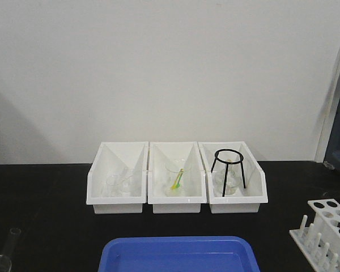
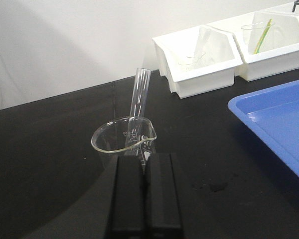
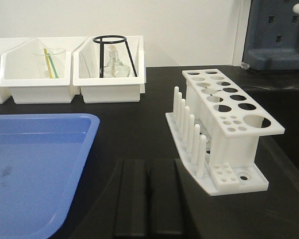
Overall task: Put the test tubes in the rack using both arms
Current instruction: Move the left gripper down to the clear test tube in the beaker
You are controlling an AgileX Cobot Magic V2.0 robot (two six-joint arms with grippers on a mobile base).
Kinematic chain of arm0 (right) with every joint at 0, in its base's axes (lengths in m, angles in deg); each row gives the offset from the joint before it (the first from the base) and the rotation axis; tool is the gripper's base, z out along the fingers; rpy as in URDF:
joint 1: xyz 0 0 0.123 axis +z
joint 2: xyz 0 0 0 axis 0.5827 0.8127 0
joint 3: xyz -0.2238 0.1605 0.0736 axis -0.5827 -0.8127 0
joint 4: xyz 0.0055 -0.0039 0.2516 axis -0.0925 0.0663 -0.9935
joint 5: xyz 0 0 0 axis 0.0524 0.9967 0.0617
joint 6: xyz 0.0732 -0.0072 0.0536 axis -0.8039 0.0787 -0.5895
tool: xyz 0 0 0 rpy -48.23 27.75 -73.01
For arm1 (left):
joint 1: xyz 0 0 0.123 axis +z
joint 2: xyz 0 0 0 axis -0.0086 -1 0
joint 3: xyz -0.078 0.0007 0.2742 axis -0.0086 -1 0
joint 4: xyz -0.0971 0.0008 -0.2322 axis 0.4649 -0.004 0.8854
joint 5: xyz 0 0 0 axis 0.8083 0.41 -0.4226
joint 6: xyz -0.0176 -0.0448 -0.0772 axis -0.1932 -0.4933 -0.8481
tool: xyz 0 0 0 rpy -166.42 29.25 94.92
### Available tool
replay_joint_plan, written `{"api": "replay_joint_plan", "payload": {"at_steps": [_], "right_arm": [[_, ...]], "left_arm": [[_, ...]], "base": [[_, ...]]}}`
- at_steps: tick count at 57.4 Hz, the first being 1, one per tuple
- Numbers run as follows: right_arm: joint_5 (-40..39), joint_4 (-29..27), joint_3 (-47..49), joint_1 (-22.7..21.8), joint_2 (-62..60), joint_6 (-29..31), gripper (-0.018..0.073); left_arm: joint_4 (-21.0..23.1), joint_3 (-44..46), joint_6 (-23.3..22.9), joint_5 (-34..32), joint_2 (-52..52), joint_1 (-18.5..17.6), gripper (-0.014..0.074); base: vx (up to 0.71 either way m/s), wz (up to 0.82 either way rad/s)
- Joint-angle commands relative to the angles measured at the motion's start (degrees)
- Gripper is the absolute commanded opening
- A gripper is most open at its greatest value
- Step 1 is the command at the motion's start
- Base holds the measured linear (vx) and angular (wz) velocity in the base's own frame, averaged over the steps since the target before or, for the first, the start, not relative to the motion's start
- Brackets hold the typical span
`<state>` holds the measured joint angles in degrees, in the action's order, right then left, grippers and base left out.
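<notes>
One clear test tube (image 2: 138, 99) leans in a glass beaker (image 2: 120, 142) on the black table, its open rim pointing up. In the front view the same test tube (image 1: 12, 241) shows at the bottom left edge. My left gripper (image 2: 144, 158) is shut with nothing in it, its tips just short of the beaker's near wall. The white rack (image 3: 229, 107) stands on the table at the right, all its holes empty; the front view cuts the rack (image 1: 328, 226) off at the bottom right. My right gripper (image 3: 148, 163) is shut and empty, low beside the rack's left side.
A blue tray (image 1: 178, 255) lies at the front middle, between beaker and rack. Three white bins (image 1: 118, 195) line the back wall, holding glassware, a beaker with yellow-green sticks (image 1: 177, 178) and a black tripod stand (image 1: 229, 164). A dark grey object (image 3: 276, 35) stands behind the rack.
</notes>
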<state>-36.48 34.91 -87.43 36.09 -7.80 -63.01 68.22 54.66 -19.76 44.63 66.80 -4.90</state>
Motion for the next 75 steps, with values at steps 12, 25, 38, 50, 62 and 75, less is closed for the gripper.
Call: {"api": "replay_joint_plan", "payload": {"at_steps": [12,25,38,50,62,75], "right_arm": [[-4.81,0.74,-0.57,0.00,-0.40,0.49,-0.0008],[-5.91,0.74,-0.57,0.00,-0.40,0.49,-0.0008],[-6.02,0.74,-0.57,0.00,-0.40,0.49,-0.0008],[-14.03,0.74,-0.57,0.00,-0.40,0.49,-0.0008],[-21.81,-1.26,5.95,0.00,-0.10,0.07,-0.0008],[-17.91,-2.11,25.46,0.00,12.40,1.22,-0.0008]], "left_arm": [[0.13,-1.51,-0.41,-4.78,0.60,0.17,-0.0020],[0.22,-1.51,-0.59,-12.70,0.60,0.17,-0.0020],[5.80,-1.38,-8.13,-15.71,0.60,0.17,-0.0020],[5.74,-1.01,-8.21,-21.32,0.60,0.17,-0.0020],[5.52,7.80,-9.28,-19.03,-0.13,0.17,-0.0020],[5.28,28.63,-1.93,-16.57,-16.26,0.17,-0.0020]], "base": [[0.00,0.00],[0.00,0.00],[0.00,0.00],[0.00,0.00],[0.00,0.00],[0.00,0.00]]}}
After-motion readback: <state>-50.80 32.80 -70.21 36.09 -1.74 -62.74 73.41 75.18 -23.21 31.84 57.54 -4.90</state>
